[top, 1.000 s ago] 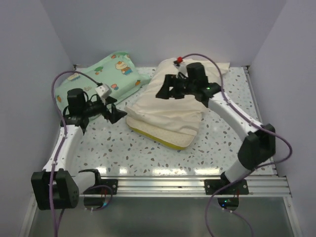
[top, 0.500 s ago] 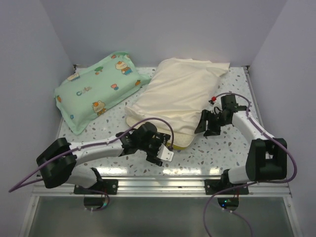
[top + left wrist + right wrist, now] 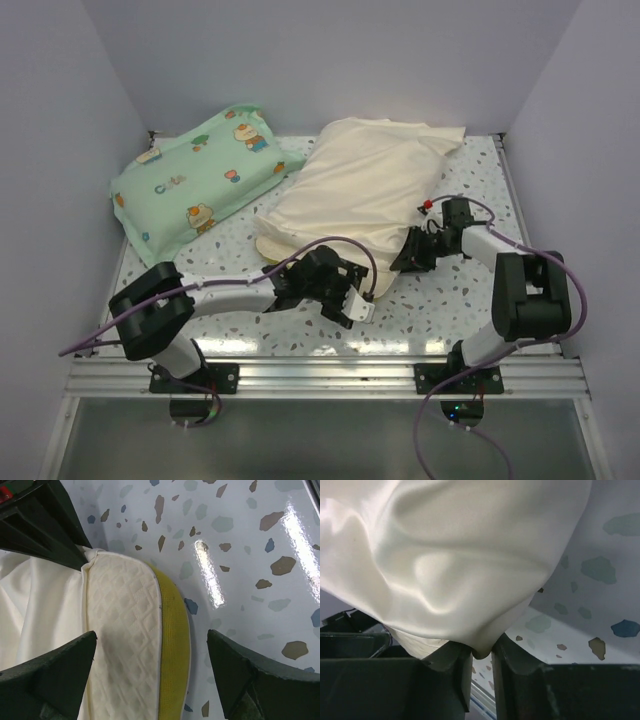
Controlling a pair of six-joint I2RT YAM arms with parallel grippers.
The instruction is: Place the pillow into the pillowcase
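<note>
Left pincer (image 3: 365, 297) and right pincer (image 3: 408, 258) flank the pillowcase (image 3: 350, 190).

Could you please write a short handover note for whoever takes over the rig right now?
Left gripper: open, its fingers either side of the pillow at its bare near corner, gripping nothing.
Right gripper: pinched on a fold of the pillowcase at its near right edge.
Things: both lie on the table.
Done: the pillowcase covers most of the pillow.
Left: the quilted end with the yellow side edge sticks out; pull the case over it.
</note>
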